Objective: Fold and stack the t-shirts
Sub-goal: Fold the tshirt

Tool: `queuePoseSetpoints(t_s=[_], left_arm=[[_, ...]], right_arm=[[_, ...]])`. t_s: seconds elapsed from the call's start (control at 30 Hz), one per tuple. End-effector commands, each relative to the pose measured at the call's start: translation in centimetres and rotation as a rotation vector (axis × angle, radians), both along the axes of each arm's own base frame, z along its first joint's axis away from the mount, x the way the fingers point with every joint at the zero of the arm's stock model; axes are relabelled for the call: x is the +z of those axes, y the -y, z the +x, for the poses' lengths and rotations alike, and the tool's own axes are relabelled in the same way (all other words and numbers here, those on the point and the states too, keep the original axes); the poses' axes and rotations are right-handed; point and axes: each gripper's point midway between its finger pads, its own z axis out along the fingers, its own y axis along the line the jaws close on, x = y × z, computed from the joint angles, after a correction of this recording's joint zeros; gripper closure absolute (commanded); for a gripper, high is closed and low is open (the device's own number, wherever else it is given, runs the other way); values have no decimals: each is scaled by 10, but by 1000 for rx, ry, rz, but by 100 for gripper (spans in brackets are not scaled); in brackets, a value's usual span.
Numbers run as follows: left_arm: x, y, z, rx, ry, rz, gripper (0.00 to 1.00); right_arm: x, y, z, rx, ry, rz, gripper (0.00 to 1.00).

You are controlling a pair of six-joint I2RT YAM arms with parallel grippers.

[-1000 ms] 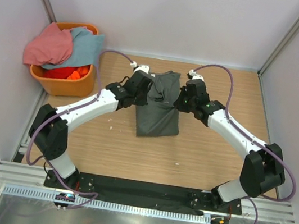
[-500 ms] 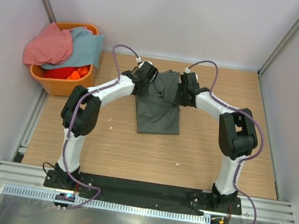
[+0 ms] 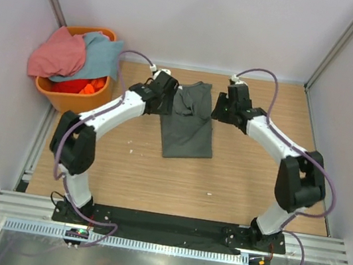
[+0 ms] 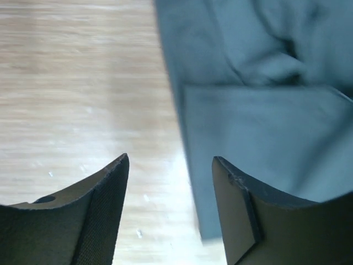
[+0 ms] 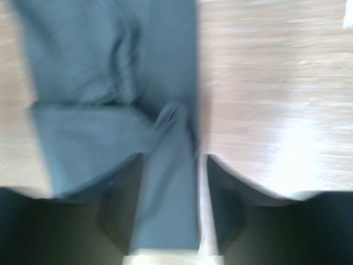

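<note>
T-shirt (image 3: 188, 133) lies between gaping left tool (image 4: 171, 161), right tool (image 5: 174, 159).

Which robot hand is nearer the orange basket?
Left. The left gripper hangs at the side of the dark grey cloth t-shirt facing the orange plastic basket; the right gripper is farther, at the shirt's other side.

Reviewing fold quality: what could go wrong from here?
1. The right gripper stands open over an edge of the dark grey t-shirt; pulling away could snag it and undo the fold.
2. The shirt's far end lies bunched, so anything stacked on top may sit crooked.
</note>
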Motion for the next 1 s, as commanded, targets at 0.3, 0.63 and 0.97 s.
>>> queuePoseSetpoints(t_s=[0.3, 0.63, 0.97], left_arm=[[-19, 136, -78, -311, -35, -487, 45], [-99, 116, -99, -241, -188, -396, 49], [-110, 61, -156, -195, -200, -244, 48]], right_arm=[[-24, -56, -64, 220, -78, 369, 99], [-107, -30, -108, 118, -244, 311, 99], [-82, -16, -165, 68, -235, 204, 98]])
